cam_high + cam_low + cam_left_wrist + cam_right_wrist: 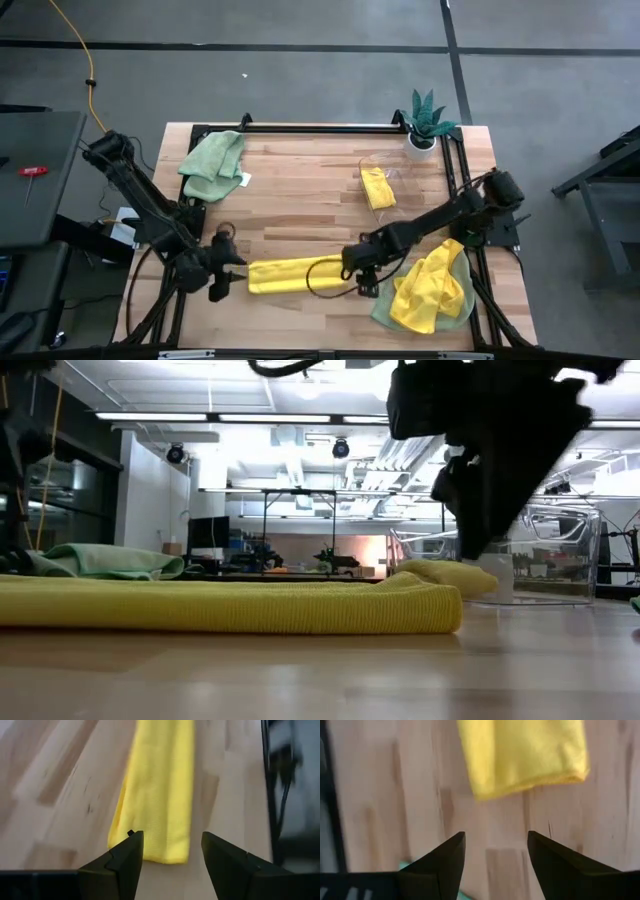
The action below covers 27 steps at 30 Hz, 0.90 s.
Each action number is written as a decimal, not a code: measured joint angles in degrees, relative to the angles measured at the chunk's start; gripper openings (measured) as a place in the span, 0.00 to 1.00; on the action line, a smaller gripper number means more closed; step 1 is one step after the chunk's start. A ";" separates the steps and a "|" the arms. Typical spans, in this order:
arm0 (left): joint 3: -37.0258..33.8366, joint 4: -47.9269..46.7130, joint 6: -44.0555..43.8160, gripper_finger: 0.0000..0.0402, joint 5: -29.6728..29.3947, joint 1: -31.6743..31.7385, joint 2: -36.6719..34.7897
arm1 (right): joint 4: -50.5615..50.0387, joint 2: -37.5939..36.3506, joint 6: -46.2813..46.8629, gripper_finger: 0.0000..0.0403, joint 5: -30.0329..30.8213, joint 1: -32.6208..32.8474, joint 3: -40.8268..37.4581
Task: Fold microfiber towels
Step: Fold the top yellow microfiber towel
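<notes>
A yellow microfiber towel (295, 275), folded into a long narrow strip, lies flat on the wooden table near its front edge (230, 605). My left gripper (222, 282) stands open just off the strip's left end (150, 852), a little above the table, with nothing between its fingers (172, 842). My right gripper (360, 283) is open near the strip's right end (520, 775), also raised and empty (496, 842). A crumpled pale green towel (212, 160) lies at the back left. A folded yellow towel (378, 187) rests in a clear container.
A heap of yellow and green towels (432, 292) lies at the front right, beside my right arm. A small potted plant (425, 120) stands at the back right corner. The clear container (530, 555) sits right of centre. Bare wood shows in the table's middle (300, 215).
</notes>
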 joint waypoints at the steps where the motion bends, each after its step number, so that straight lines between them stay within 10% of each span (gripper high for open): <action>1: -1.52 1.05 -4.93 0.47 -1.39 -0.92 -0.85 | 2.13 -1.17 2.34 0.51 0.66 -0.11 -1.59; 9: -8.63 12.34 -31.74 0.39 -2.61 -5.79 1.77 | 20.48 -5.65 21.96 0.51 6.55 -0.11 -13.19; 17: -8.62 11.99 -42.91 0.03 0.86 -4.71 9.88 | 34.95 -5.11 33.09 0.51 6.01 -0.03 -19.42; 27: -8.54 19.61 -57.24 0.00 5.42 -2.35 19.33 | 33.20 -5.02 46.56 0.51 8.66 -0.29 -19.44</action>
